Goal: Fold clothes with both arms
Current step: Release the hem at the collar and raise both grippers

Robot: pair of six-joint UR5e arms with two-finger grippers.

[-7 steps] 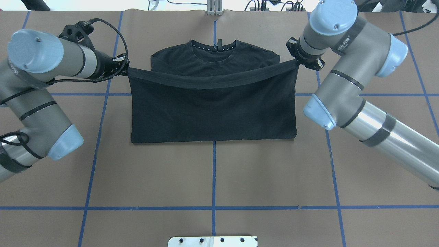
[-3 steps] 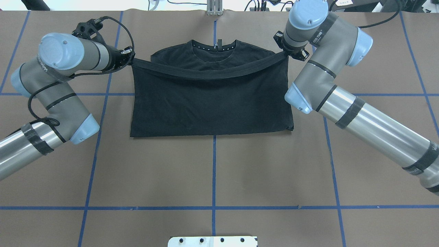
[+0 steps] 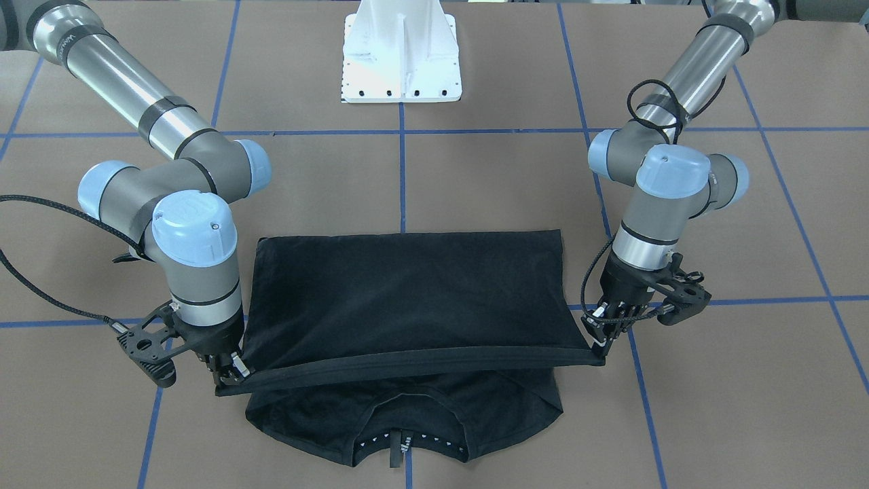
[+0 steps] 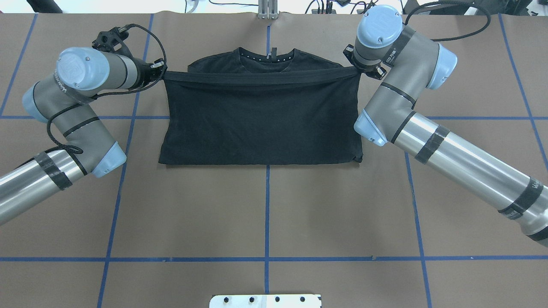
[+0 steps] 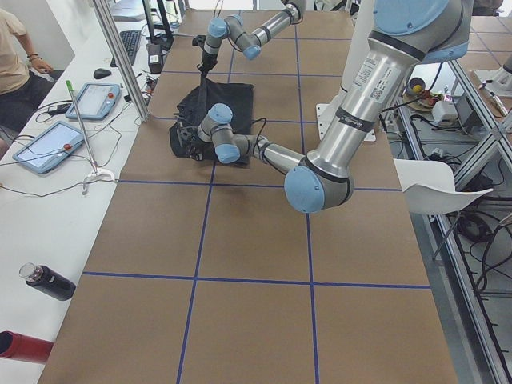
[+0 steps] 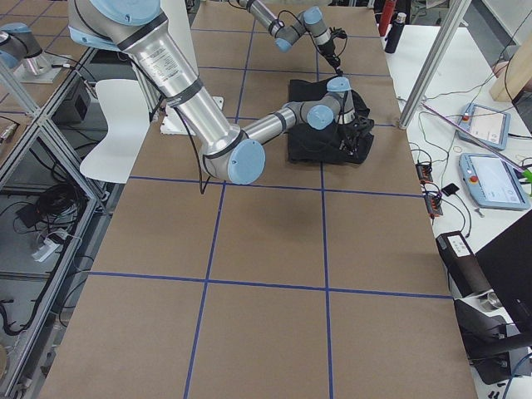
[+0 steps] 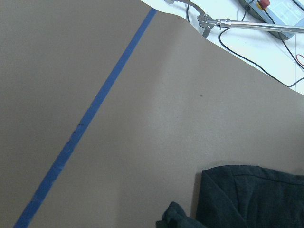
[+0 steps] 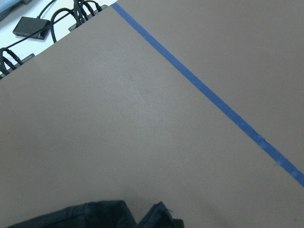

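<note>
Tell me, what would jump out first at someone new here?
A black T-shirt lies mid-table, its hem lifted and stretched like a band just short of the collar. The left end effector and the right end effector each pinch one corner of that hem. Blue tape lines grid the brown table.

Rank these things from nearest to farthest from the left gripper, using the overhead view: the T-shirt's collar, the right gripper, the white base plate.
1. Collar of the T-shirt: midway between the two grippers, at the table's far middle.
2. Right gripper: across the shirt, at the other end of the raised hem.
3. White base plate: at the view's bottom edge, in the middle.
</note>
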